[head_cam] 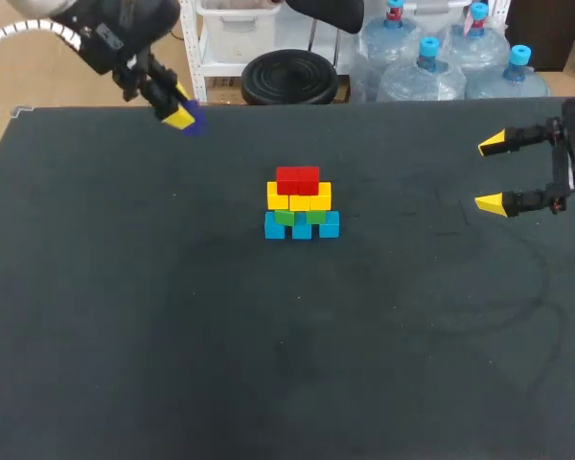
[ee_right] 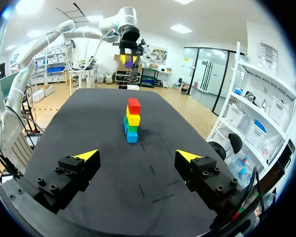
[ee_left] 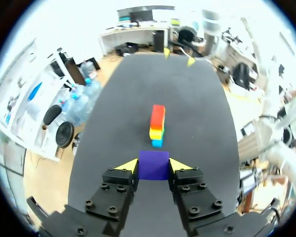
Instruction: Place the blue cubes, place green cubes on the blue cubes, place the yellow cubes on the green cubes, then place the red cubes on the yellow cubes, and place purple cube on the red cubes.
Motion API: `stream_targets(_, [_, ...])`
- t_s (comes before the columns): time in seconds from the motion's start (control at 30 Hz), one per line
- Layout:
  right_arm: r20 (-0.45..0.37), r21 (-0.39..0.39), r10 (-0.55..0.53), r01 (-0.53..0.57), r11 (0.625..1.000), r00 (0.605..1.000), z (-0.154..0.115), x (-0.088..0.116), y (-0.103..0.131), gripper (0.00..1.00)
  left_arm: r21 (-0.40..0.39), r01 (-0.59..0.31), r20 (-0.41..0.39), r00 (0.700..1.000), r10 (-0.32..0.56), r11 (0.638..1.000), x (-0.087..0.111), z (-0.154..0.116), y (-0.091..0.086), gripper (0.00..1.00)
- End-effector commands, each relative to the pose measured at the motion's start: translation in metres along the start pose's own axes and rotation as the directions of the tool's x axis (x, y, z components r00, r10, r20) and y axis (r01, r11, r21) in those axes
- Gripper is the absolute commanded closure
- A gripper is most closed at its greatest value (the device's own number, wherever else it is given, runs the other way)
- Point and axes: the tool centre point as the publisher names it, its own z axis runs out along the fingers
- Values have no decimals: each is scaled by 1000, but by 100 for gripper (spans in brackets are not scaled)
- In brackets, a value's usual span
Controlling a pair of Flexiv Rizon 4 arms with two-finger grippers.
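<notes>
Over on the far left, the left claw (head_cam: 179, 113) hangs up above the far edge of the dark tabletop (head_cam: 172, 335), and it's got the purple cube (head_cam: 192, 120) pinched between its yellow tips. The left wrist view shows it plainly: one tip is pressed to each side of the cube, which sits square between them, clear of the surface.

Moving to the middle, there's the stack, standing a little toward the far side. The blue cubes (head_cam: 301, 226) sit in the bottom row on the tabletop, the green cubes (head_cam: 300, 217) rest on them, the yellow cubes (head_cam: 299, 198) go across above those, and the red cubes (head_cam: 298, 179) sit on top. Nothing lies on the red ones. The stack looks tidy and upright, well apart from both arms.

On the right, the right claw (head_cam: 491, 173) hangs over the right side of the tabletop, pointing in toward the stack. Its fingers are spread wide, with nothing between them.
</notes>
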Motion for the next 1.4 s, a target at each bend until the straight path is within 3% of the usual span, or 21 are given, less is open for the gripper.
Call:
stream_targets(0.03, [1, 0, -1, 1, 1000, 1000, 1, 0, 0, 0, -271, 61, 87, 995, -39, 961, -5, 0, -9, 100])
stream_targets(0.6, [1, 0, -1, 1, 1000, 1000, 1, 0, 0, 0, -296, 92, 119, 991, -59, 951, -34, 13, -4, 100])
stream_targets(1.13, [1, 0, -1, 1, 1000, 1000, 1, 0, 0, 0, -284, 32, 85, 996, -9, 958, -53, 33, 7, 100])
stream_targets(1.4, [1, 0, -1, 1, 1000, 1000, 1, 0, 0, 0, -193, -44, 47, 997, 54, 980, -66, 47, 4, 100])
